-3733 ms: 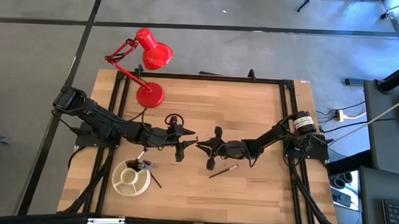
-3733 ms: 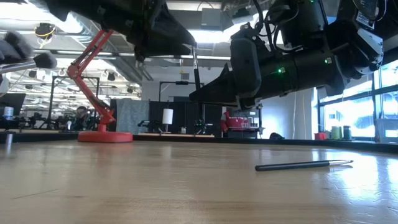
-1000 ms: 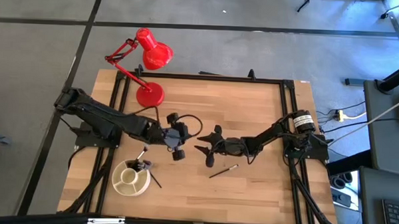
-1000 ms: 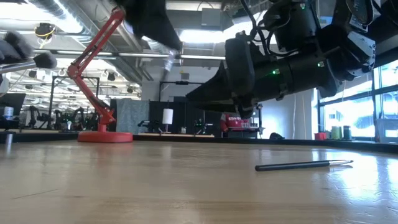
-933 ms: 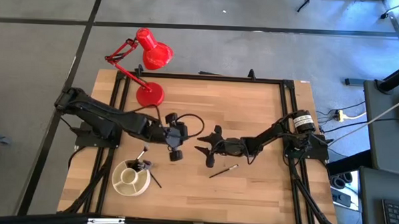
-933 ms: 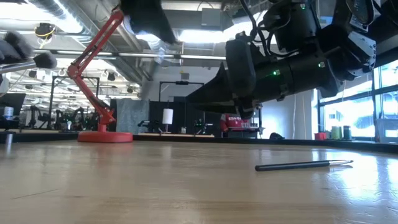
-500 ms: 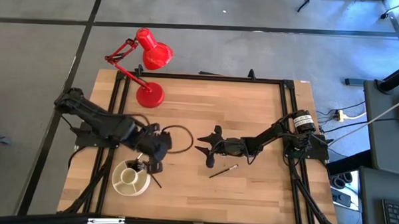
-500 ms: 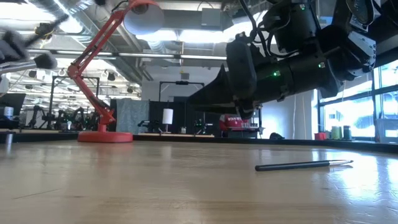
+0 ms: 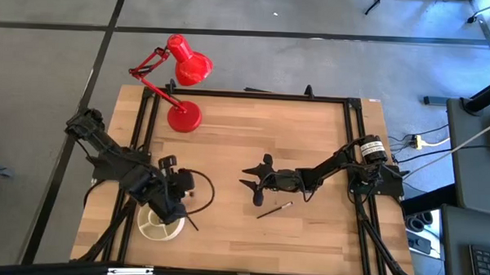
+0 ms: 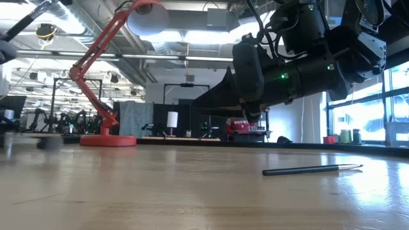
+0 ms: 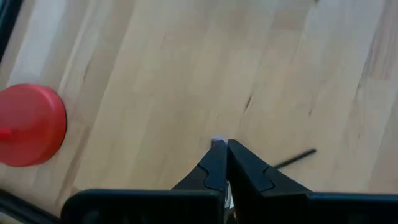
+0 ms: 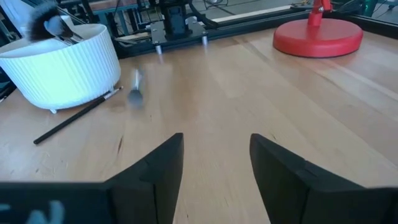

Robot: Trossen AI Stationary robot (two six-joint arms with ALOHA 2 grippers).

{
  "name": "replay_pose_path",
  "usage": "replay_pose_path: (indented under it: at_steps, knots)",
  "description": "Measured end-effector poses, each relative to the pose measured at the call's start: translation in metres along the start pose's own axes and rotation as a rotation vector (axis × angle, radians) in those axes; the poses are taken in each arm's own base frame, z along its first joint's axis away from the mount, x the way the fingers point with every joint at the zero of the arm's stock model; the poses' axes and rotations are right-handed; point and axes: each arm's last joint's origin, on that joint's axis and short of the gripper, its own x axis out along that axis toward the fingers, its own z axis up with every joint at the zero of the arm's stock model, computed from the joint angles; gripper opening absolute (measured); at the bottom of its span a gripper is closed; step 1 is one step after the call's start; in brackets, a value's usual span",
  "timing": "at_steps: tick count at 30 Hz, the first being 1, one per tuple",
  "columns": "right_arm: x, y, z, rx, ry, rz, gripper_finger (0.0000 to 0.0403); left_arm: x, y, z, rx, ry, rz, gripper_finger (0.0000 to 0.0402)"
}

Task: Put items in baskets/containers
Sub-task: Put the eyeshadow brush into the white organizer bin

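The cream-white dish (image 9: 152, 224) stands near the table's near left corner with several brushes (image 12: 50, 25) upright in it. My left gripper (image 9: 174, 202) hangs just above the dish's far right rim, shut on a thin makeup brush, which shows blurred beside the dish (image 12: 135, 93). One loose brush (image 9: 273, 209) lies flat on the wood near the middle. Another (image 12: 78, 115) lies beside the dish. My right gripper (image 9: 244, 177) hovers open over the table's middle, nothing between its fingers. My left gripper pinches the brush between its two shut fingers, which point down from above. In the left wrist view only a small light bit (image 11: 217, 143) shows at the fingertips. The brush hangs below the fingers, beside the dish's wall.
A red desk lamp stands at the far left, its round base (image 9: 184, 117) on the wood and its arm reaching past the far edge. A black frame (image 9: 230, 94) runs along the table's edges. Bare wood lies right of the loose brush and along the near edge.
My left gripper has swung from the table's middle toward the near left corner, carrying the brush, and now stands at the dish's rim. Its fingers have closed.
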Motion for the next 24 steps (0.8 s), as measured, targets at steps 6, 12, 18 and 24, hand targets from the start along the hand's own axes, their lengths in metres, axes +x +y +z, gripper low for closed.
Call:
replay_pose_path:
  at_steps: [6, 12, 18, 24]
  knots:
    - [0.0, 0.0, 0.0, 0.001, -0.001, 0.001, 0.0182, 0.005, -0.002, -0.009, -0.082, -0.019, 0.039, 0.0003]
    - [0.0, 0.0, 0.0, -0.001, -0.001, 0.001, 0.0182, 0.021, -0.003, -0.023, -0.154, 0.093, 0.045, 0.0004]
    - [0.0, 0.001, 0.0, -0.002, 0.003, 0.017, 0.0182, 0.029, -0.007, -0.024, -0.175, 0.075, 0.019, 0.002]
    - [0.0, 0.0, 0.001, -0.019, 0.003, 0.016, 0.0182, 0.031, -0.008, -0.02, -0.186, 0.122, -0.031, 0.0079]
